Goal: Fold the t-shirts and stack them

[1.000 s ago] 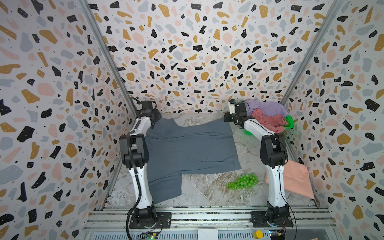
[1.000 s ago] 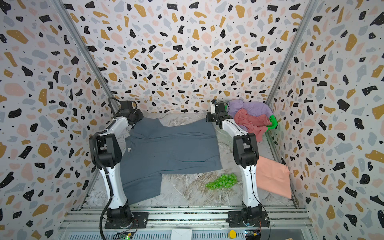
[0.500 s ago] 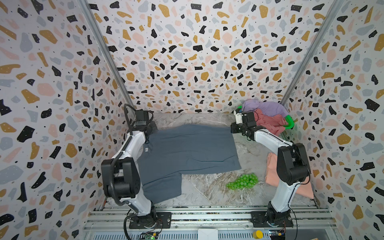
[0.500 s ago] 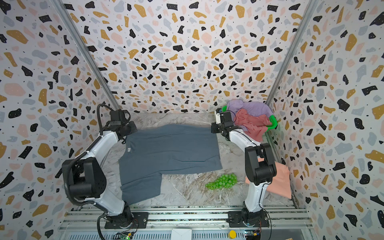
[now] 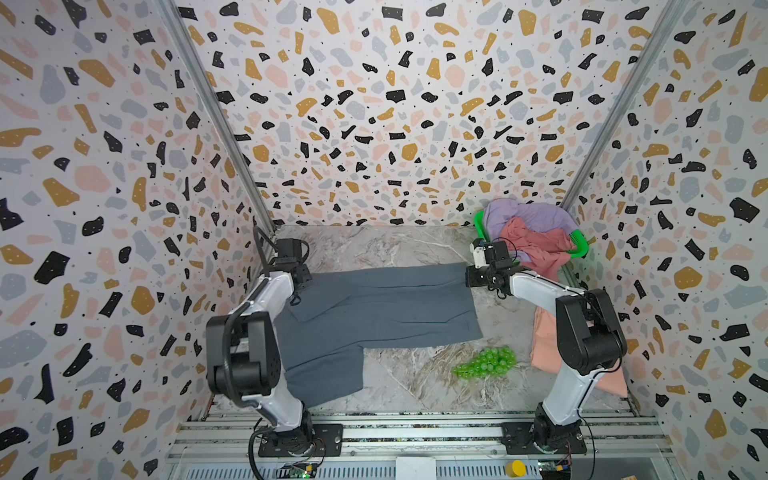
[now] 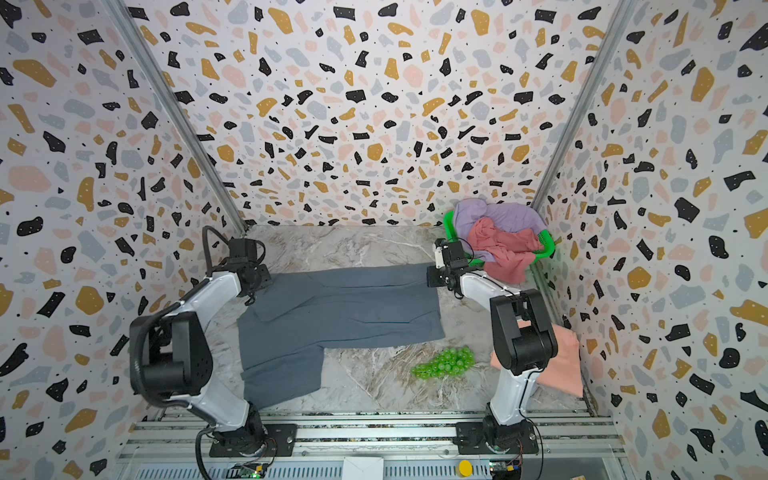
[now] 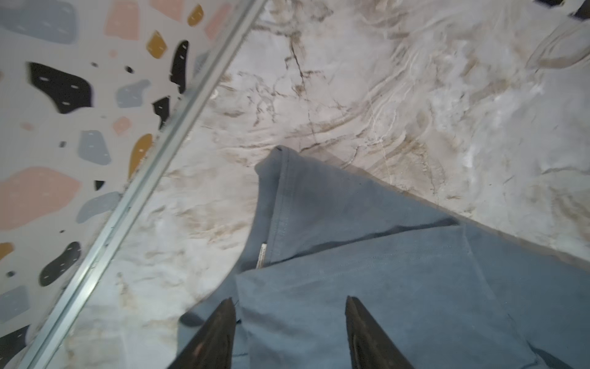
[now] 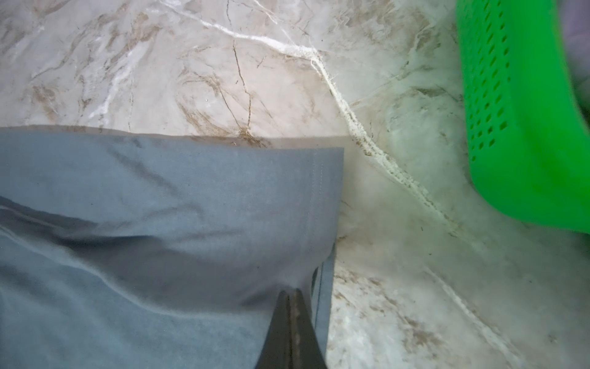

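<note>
Terrazzo-speckled walls [image 5: 374, 104] box in a marble-patterned tabletop [image 5: 395, 245]. On its left and middle lies the slate grey t-shirt [image 5: 374, 316], spread sideways with its hem toward the right. Over the last second its far edge has been drawn toward the front, so a long strip now lies doubled over the body, with a crease running across the shirt in both top views. The left claw [image 7: 289, 300], clamped a second ago, has parted its jaws and holds nothing; the shirt corner ahead of it lies loose on the tabletop. The right claw [image 8: 292, 295] stays pinched tight on the folded hem corner.

By the look of it, the first lengthwise fold is laid and is being let go, one side ahead of the other. The near sleeve still juts toward the front and probably needs folding in next.

Just behind the right claw, the green basket [image 5: 579, 245] holds the lilac t-shirt [image 5: 528, 214] and the rose pink t-shirt [image 5: 536, 249], both crumpled. The salmon peach t-shirt [image 5: 544, 345] lies flat by the right wall, with the grapes [image 5: 486, 363] between it and the grey one.
</note>
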Robot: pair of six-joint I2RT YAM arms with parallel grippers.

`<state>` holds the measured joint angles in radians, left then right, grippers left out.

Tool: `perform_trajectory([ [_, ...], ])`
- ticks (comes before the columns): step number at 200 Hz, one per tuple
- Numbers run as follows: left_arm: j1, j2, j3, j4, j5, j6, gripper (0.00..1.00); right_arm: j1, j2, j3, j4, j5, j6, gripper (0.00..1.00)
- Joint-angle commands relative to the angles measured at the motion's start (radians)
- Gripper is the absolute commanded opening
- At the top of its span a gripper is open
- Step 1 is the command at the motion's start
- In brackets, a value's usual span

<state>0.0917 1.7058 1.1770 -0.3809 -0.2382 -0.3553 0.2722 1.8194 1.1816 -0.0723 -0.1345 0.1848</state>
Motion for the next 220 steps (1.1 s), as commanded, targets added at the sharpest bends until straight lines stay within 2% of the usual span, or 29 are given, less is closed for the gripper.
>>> perform_trajectory([
  [1,0.009,0.072,0.027,-0.071,0.008,-0.017,0.56,-0.003,-0.009,0.019,0.008,0.003,-0.002,0.00],
  [15,0.028,0.088,0.016,-0.054,0.009,-0.037,0.55,0.001,-0.005,0.025,0.014,0.003,0.009,0.00],
  [74,0.160,0.115,-0.055,0.057,0.233,-0.088,0.46,0.033,0.003,0.034,0.018,0.031,0.025,0.00],
  [121,0.249,0.155,-0.110,0.116,0.353,-0.123,0.41,0.051,0.006,0.033,0.020,0.055,0.041,0.00],
  [149,0.256,0.173,-0.084,0.113,0.365,-0.117,0.35,0.058,0.012,0.041,0.013,0.058,0.045,0.00],
  [177,0.256,0.174,-0.066,0.088,0.365,-0.112,0.26,0.066,0.013,0.043,0.009,0.073,0.047,0.00],
  [220,0.255,0.125,-0.075,0.017,0.316,-0.109,0.31,0.071,0.015,0.040,0.005,0.078,0.054,0.00],
])
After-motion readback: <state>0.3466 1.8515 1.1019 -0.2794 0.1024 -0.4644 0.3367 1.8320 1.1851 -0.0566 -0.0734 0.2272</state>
